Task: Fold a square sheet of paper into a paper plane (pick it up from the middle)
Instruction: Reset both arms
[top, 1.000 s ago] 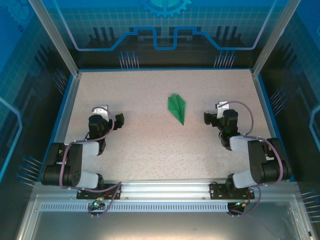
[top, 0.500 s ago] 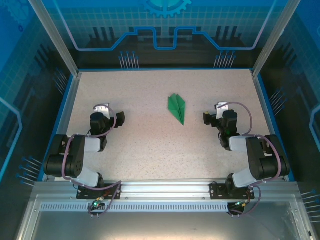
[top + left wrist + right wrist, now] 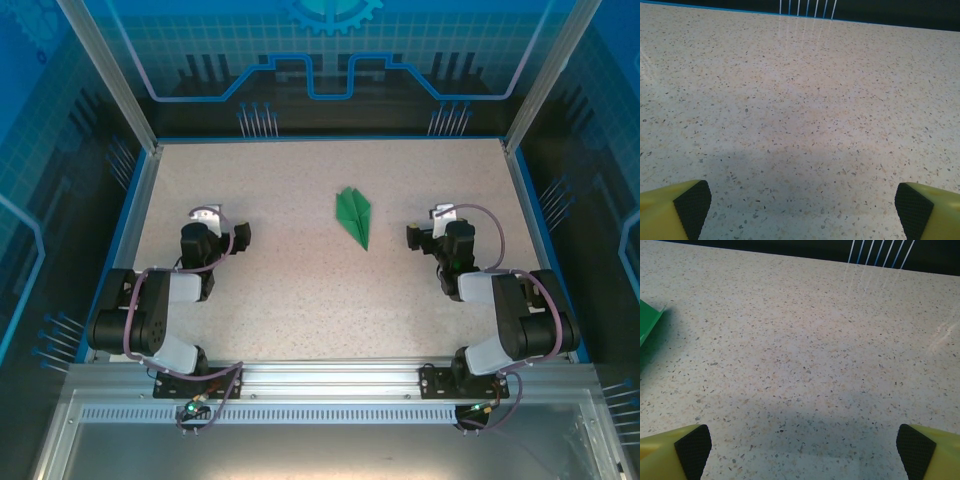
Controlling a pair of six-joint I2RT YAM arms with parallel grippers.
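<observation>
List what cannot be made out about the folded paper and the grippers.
- Green folded paper plane: top view, too small to read its creases.
- Same plane, right wrist view: cut off by the left edge.
- Left gripper, right gripper: fingers cut off by the bottom edges.

Speckled table (image 3: 300, 300), green paper plane (image 3: 354, 215) atop.

Speckled beige table (image 3: 300, 200), walled in
It is edged by a thin blue rim (image 3: 320, 138) and enclosed by blue patterned panels (image 3: 330, 60).
</observation>
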